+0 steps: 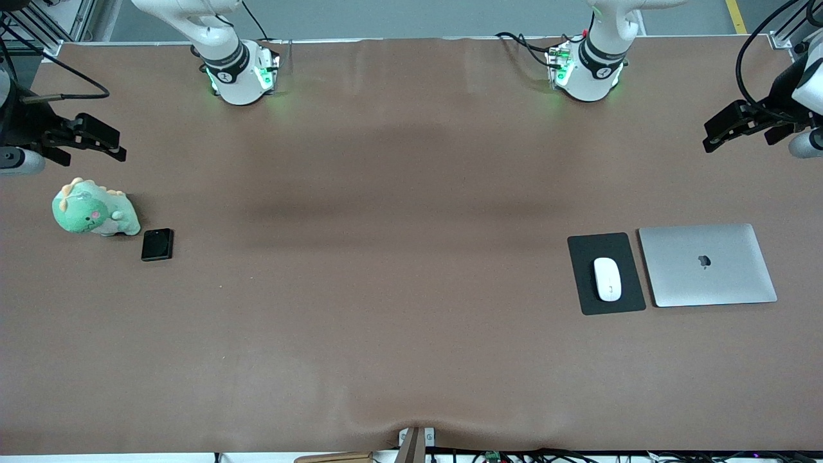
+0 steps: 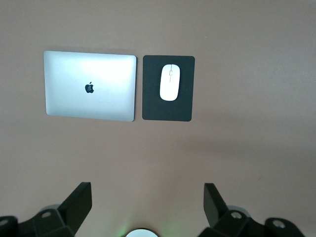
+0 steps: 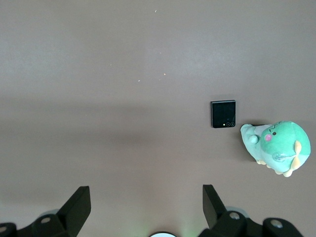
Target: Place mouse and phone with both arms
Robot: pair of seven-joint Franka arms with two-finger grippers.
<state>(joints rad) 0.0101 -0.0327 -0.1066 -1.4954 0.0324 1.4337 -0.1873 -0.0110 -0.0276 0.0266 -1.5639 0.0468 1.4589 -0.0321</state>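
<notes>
Brown cloth is covering the whole tabletop point(image 1: 398, 308), and the task's things are sitting at its two ends. Toward the left arm's end, a white mouse point(image 1: 607, 278) is lying on a black mouse pad point(image 1: 582, 247), and a closed silver laptop point(image 1: 707, 264) is lying just beside the pad. Toward the right arm's end, a small black phone point(image 1: 157, 244) is lying flat, just beside a green plush dinosaur point(image 1: 93, 209) and a little nearer to the front camera than the toy.

Both arms are hanging high at the table's ends. The left gripper point(image 1: 730, 130) is hovering over bare cloth with its fingers point(image 2: 79, 202) spread wide and holding nothing; the right gripper point(image 1: 90, 138) is hovering over the cloth near the plush toy, fingers point(image 3: 79, 205) likewise apart and holding nothing.

Judging from this alone, the scene is fitting two readings: the mouse on its pad and the phone by the toy may be lying where they belong, or they may be waiting to be carried elsewhere. Whichever it is, any grasp here is calling for care: the mouse is smooth and rounded, so the fingers would be better closing across its narrow sides, and the phone is thin and flat, so the fingers would need to be coming down square on its edges without nudging the toy.
</notes>
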